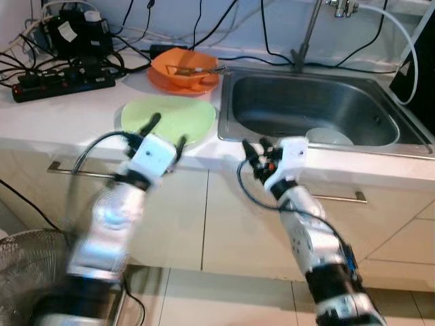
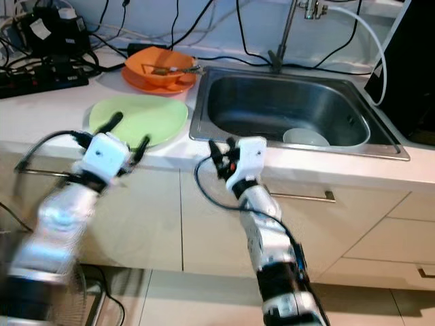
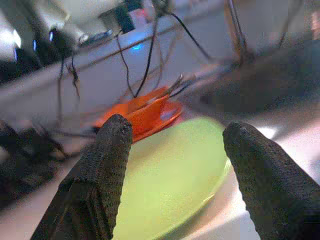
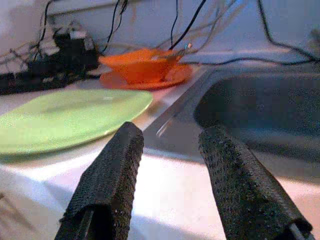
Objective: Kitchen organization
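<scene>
The left pincer (image 1: 165, 132) is at the front edge of the white worktop (image 1: 75, 115), its two black fingers (image 3: 102, 170) spread wide with nothing between them. They reach over the near rim of a green plate (image 1: 170, 115), one finger lying over the plate's left part, the other at its front right edge. Whether they touch the plate cannot be told. The left arm is blurred.

The right pincer (image 1: 254, 149) is just in front of the worktop edge, near the left front corner of the sink (image 1: 234, 115). Its fingers (image 4: 112, 175) are parted and grip nothing. From its wrist view they point over the worktop between the plate and the sink.

The green plate lies flat on the worktop, just left of the sink. Behind it, near the sink's back left corner, an orange bowl (image 1: 178, 64) sits on an orange plate (image 1: 160, 81), with cutlery (image 1: 211, 68) resting in the bowl and sticking out toward the sink. A white bowl (image 1: 329, 137) lies in the sink near its front wall.

A black power strip (image 1: 61, 85) and tangled cables (image 1: 20, 58) lie on the worktop's far left. A tap (image 1: 306, 34) rises behind the sink. Below are cream cupboard doors (image 1: 224, 224) with bar handles.
</scene>
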`<state>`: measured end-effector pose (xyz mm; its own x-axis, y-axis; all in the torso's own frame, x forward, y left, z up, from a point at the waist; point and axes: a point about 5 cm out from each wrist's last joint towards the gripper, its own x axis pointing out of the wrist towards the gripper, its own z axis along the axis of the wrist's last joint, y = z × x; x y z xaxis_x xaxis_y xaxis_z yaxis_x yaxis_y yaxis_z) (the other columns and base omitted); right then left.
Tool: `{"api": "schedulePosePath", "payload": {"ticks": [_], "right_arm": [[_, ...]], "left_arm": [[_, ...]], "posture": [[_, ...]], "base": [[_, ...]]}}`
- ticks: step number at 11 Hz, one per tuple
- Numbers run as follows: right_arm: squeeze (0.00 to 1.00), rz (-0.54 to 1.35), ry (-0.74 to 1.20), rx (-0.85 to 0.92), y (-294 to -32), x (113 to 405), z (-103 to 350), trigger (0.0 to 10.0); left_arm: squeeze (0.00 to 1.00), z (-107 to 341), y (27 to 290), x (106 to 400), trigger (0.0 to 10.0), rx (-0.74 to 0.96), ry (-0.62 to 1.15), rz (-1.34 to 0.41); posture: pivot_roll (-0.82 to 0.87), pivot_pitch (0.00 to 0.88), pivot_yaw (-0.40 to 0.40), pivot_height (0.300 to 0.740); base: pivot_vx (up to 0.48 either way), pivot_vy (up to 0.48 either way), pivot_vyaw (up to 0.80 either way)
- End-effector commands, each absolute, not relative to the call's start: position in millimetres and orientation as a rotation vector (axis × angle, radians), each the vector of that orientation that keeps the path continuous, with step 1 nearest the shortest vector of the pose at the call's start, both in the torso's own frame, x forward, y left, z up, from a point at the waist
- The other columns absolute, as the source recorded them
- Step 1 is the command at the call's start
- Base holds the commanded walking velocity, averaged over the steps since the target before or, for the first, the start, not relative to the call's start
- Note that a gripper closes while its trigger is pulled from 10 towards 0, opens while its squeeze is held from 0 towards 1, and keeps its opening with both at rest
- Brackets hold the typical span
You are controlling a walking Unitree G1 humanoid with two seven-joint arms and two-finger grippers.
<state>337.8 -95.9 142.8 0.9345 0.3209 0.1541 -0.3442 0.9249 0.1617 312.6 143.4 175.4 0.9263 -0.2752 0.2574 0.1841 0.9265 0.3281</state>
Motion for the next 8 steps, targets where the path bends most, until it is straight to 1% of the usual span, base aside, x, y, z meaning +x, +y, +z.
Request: {"api": "schedulePosePath", "payload": {"ticks": [1, 2, 3, 4, 5, 7, 8], "right_arm": [[0.00, 0.313, -0.154, 0.184, -102, 342, 149, 10.0], [0.00, 0.277, -0.181, 0.179, -108, 345, 154, 10.0], [0.00, 0.254, -0.191, 0.179, -111, 347, 156, 10.0], [0.00, 0.245, -0.208, 0.180, -112, 348, 159, 10.0], [0.00, 0.241, -0.221, 0.178, -112, 348, 160, 10.0], [0.00, 0.225, -0.236, 0.193, -115, 348, 161, 10.0], [0.00, 0.221, -0.241, 0.202, -116, 349, 162, 10.0]], "left_arm": [[0.00, 182, 141, 315, 10.0, 0.162, -0.336, -0.209], [0.00, 181, 126, 316, 10.0, 0.014, -0.357, -0.203], [0.00, 180, 119, 317, 10.0, -0.027, -0.357, -0.202], [0.00, 179, 111, 320, 10.0, -0.026, -0.356, -0.214], [0.00, 178, 108, 324, 10.0, -0.014, -0.357, -0.212], [0.00, 174, 114, 325, 10.0, -0.033, -0.347, -0.178], [0.00, 174, 115, 325, 10.0, -0.025, -0.348, -0.178]], "posture": [[0.25, 0.000, -0.051, 0.740], [0.23, 0.000, -0.049, 0.740], [0.23, 0.000, -0.046, 0.740], [0.22, 0.000, -0.047, 0.740], [0.22, 0.000, -0.047, 0.740], [0.22, 0.000, -0.047, 0.740], [0.22, 0.000, -0.048, 0.740]], "base": [[0.000, 0.000, 0.00], [0.000, 0.000, 0.00], [0.000, 0.000, 0.00], [0.000, 0.000, 0.00], [0.000, 0.000, 0.00], [0.000, 0.000, 0.00], [0.244, 0.000, 0.00]]}}
